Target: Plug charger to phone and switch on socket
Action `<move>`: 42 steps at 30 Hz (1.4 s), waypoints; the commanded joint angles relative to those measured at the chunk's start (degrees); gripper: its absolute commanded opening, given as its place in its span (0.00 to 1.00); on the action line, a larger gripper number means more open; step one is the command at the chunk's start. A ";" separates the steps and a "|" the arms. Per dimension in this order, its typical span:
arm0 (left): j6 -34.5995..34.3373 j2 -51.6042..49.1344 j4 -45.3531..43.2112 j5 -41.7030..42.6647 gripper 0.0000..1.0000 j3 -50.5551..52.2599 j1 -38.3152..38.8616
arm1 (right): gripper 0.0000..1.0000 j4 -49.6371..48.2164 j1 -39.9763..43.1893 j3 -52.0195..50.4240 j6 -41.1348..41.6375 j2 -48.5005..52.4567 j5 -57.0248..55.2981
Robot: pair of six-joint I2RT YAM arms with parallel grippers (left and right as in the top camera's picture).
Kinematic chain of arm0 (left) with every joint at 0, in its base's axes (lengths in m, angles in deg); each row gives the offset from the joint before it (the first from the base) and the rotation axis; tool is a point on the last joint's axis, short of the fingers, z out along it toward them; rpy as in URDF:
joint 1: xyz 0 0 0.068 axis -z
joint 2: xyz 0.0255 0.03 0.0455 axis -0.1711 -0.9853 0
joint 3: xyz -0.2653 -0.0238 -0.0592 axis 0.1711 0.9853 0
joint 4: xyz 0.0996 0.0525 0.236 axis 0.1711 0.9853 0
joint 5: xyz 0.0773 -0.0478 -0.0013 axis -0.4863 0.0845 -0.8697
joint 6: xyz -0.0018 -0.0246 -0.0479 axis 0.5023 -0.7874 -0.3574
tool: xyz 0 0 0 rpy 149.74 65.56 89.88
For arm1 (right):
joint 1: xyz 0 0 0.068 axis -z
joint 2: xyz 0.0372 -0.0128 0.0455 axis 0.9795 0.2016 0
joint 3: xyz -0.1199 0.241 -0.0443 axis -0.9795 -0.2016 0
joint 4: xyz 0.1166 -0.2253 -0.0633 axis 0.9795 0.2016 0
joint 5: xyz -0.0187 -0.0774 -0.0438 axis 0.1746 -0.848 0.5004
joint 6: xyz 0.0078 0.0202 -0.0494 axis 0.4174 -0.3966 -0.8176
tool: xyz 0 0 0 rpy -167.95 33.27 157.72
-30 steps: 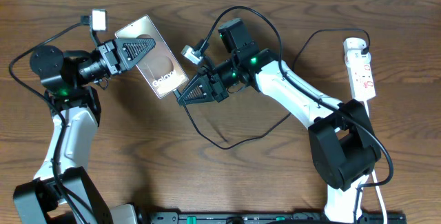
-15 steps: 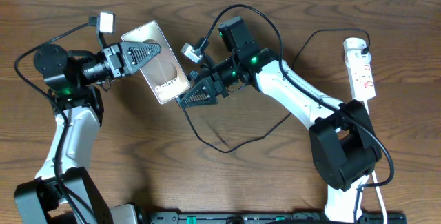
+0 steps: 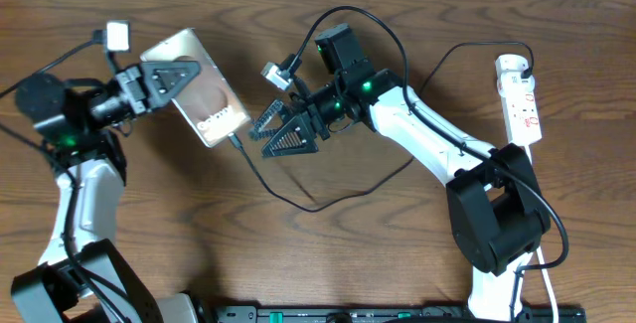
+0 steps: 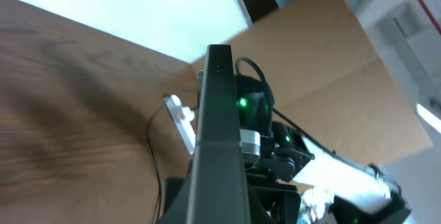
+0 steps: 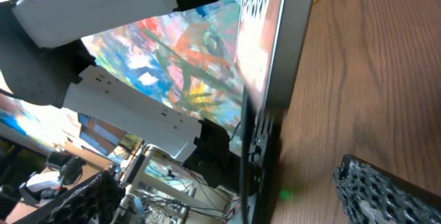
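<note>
My left gripper [image 3: 187, 71] is shut on the phone [image 3: 214, 114], holding it tilted above the table at the left. The left wrist view shows the phone's dark edge [image 4: 219, 127]. The charger [image 3: 238, 145], a thin black cable, has its plug tip at the phone's lower end, apparently inserted. From there it loops across the table toward the right. My right gripper [image 3: 260, 139] stands open just right of that plug, touching nothing. In the right wrist view the phone's edge [image 5: 275, 52] and the cable [image 5: 242, 148] lie between my spread fingers [image 5: 386, 189]. The socket [image 3: 522, 99] lies at the far right.
The socket's white cord [image 3: 549, 263] runs down the right edge past my right arm's base [image 3: 497, 219]. A small white block on a black wire [image 3: 118, 35] sits above my left gripper. The table's far edge is close behind the phone.
My right gripper has opened and let go of the charger's plug. The left arm has carried the phone to the left, and the cable end has followed with it.
</note>
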 commanded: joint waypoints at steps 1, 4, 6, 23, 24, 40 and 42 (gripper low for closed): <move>0.35 0.33 3.15 0.72 0.07 -1.18 -5.18 | 0.99 -0.09 1.33 0.90 3.37 -1.40 -1.33; 0.35 0.33 6.43 0.74 0.07 -1.16 -8.76 | 0.99 -0.07 2.08 0.90 8.68 -1.40 -7.50; 0.35 0.33 7.30 0.74 0.07 -1.16 -10.29 | 0.99 0.37 2.64 0.90 11.72 -1.40 -13.40; 9.68 0.33 7.56 0.72 0.07 10.10 -10.84 | 0.99 29.97 14.43 2.10 19.78 -14.58 -63.36; 11.02 0.33 7.56 0.72 0.07 11.76 -10.84 | 0.99 31.10 14.43 2.10 19.78 -16.57 -65.72; 22.38 0.31 26.60 -22.51 0.07 26.60 -10.82 | 0.99 42.21 14.32 2.10 19.98 -40.35 -77.29; 26.45 0.31 32.11 -26.12 0.07 26.60 -10.82 | 0.99 42.91 14.32 2.10 19.98 -40.83 -77.68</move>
